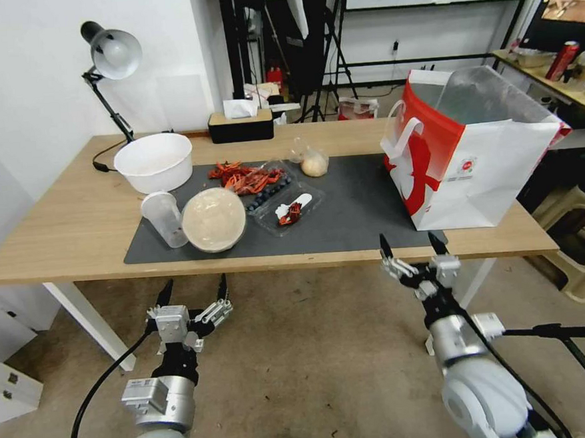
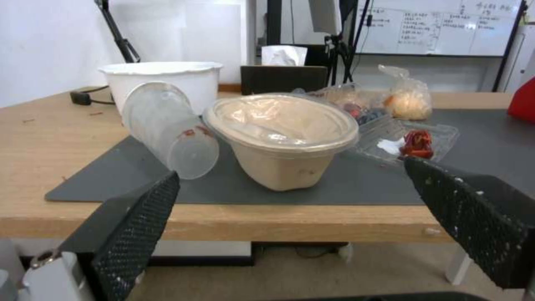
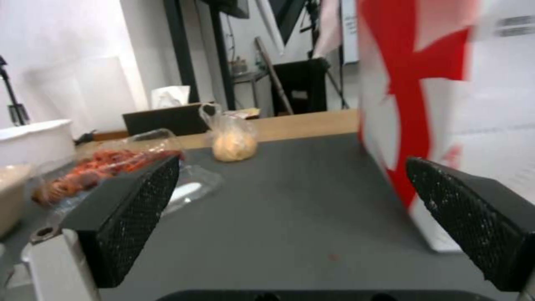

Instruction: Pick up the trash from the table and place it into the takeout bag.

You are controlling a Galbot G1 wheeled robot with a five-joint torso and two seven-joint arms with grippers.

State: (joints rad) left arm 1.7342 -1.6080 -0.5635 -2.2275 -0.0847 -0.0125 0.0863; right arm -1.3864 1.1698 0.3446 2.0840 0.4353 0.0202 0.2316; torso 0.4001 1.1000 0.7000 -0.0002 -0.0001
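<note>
On the table (image 1: pixel 53 229), left to right: empty white bowl (image 1: pixel 154 161); clear plastic cup (image 1: pixel 164 218) tipped on its side, touching lidded beige bowl (image 1: pixel 214 219); crayfish shells (image 1: pixel 246 177) beside clear tray (image 1: pixel 290 209) holding red scraps; knotted bag of food (image 1: pixel 312 162); takeout bag (image 1: pixel 475 153) upright, gaping. Below the edge, left gripper (image 1: pixel 192 294) and right gripper (image 1: pixel 414 244), fingers spread, holding nothing. Seen from the left wrist: plastic film under the bowl's lid.

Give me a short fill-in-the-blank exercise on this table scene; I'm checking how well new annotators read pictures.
1. The clear plastic cup lies on its ____ beside the beige lidded bowl.
2. The takeout bag stands at the table's ____ end.
3. The left gripper and right gripper are both ____.

Missing words: side; right; open
</note>
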